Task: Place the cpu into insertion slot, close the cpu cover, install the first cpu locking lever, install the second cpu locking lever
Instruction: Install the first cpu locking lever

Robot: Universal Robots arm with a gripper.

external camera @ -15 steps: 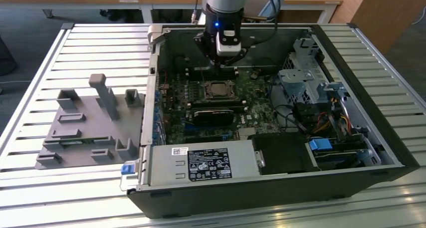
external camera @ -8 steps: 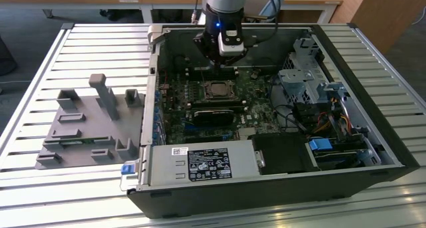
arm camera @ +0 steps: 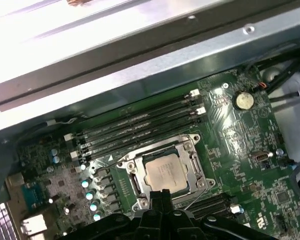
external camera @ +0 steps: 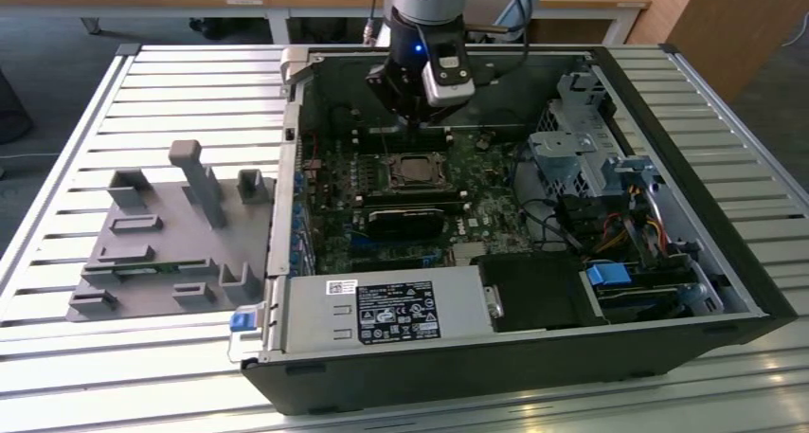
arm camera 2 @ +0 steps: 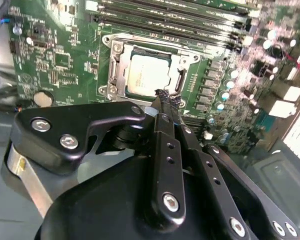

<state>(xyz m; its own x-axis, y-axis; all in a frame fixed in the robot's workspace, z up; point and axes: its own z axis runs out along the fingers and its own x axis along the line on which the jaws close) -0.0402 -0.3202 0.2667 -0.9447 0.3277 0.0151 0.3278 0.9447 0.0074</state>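
The cpu (arm camera 2: pixel 149 74) lies flat in the insertion slot (arm camera: pixel 135 183), its silvery face up. The cpu cover (arm camera 2: pixel 119 67), a thin metal frame, lies down around it. In both wrist views my gripper (arm camera 2: pixel 164 96) hovers just off one edge of the socket, its black fingers pressed together with nothing visible between them. The first wrist view shows the cpu (arm camera: pixel 164 171) right beyond my gripper (arm camera: pixel 160 193), and a thin wire lever (arm camera: pixel 195 196) running beside the socket. In the exterior view the gripper (external camera: pixel 414 122) hangs over the board just behind the socket (external camera: pixel 411 171).
The board sits inside an open computer case (external camera: pixel 708 262) on a slatted table. Long memory slots (arm camera: pixel 140 125) run beside the socket, and a coin battery (arm camera: pixel 243 100) sits further off. A black card (external camera: pixel 404 217), a power supply (external camera: pixel 379 310), a drive cage (external camera: pixel 594 149) and a grey fixture (external camera: pixel 165 234) surround it.
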